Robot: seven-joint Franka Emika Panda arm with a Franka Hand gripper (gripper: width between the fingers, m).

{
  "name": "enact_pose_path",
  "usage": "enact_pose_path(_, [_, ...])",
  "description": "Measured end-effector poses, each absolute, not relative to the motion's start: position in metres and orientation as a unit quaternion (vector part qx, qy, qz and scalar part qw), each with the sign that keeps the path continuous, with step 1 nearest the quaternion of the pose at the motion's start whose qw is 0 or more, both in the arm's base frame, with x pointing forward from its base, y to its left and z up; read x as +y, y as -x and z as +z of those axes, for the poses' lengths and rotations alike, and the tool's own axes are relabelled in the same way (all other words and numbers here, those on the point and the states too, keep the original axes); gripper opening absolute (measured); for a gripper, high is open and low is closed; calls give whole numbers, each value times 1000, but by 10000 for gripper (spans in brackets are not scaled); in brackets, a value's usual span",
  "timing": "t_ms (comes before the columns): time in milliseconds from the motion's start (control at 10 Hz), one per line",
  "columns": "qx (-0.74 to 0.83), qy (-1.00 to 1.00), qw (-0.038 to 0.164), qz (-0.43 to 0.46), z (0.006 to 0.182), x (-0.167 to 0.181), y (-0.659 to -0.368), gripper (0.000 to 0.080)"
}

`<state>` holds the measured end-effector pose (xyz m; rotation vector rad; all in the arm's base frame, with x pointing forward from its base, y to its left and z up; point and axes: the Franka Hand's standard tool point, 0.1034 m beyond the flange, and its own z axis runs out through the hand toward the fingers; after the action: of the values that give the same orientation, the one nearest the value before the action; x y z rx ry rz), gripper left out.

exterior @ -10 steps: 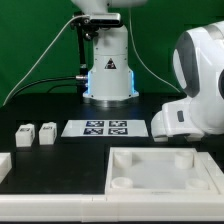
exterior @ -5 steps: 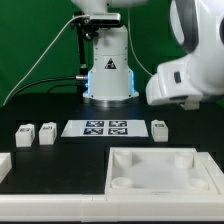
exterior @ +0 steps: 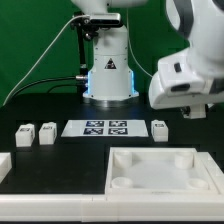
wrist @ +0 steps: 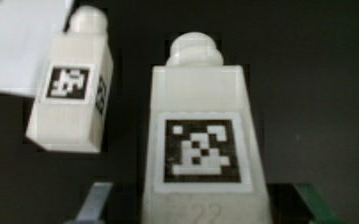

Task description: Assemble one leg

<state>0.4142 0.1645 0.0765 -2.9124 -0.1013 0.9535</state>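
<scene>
Arm (exterior: 186, 72) raised at exterior view's right; jaws partly closed, clamping the leg (wrist: 197, 130) by its sides

You'll find no words or brands to read, just what look like faint digits at the bottom of the nearer leg in the wrist view. The one sign is a warning triangle (exterior: 110, 68) on the robot base (exterior: 108, 92), upper middle of the exterior view. Everything else is black-and-white square tags. Four are on the marker board (exterior: 107, 128) at centre. There is one each on the two left legs (exterior: 24, 132), the right leg (exterior: 159, 128) and, in the wrist view, the nearer leg (wrist: 197, 120) and farther leg (wrist: 69, 100).
</scene>
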Motion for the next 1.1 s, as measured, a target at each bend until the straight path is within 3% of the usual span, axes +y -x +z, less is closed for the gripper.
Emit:
enact_pose_path(100, [-41,962,42,268,77,162,-420,294])
enact_pose_path(300, [-64,977,51,197,103,145,-437,294])
enact_pose_path(700, [-90,994,60,-9,127,124,-508,294])
enact_pose_path(1100, [-94,993,60,-32,129,125,-513,294])
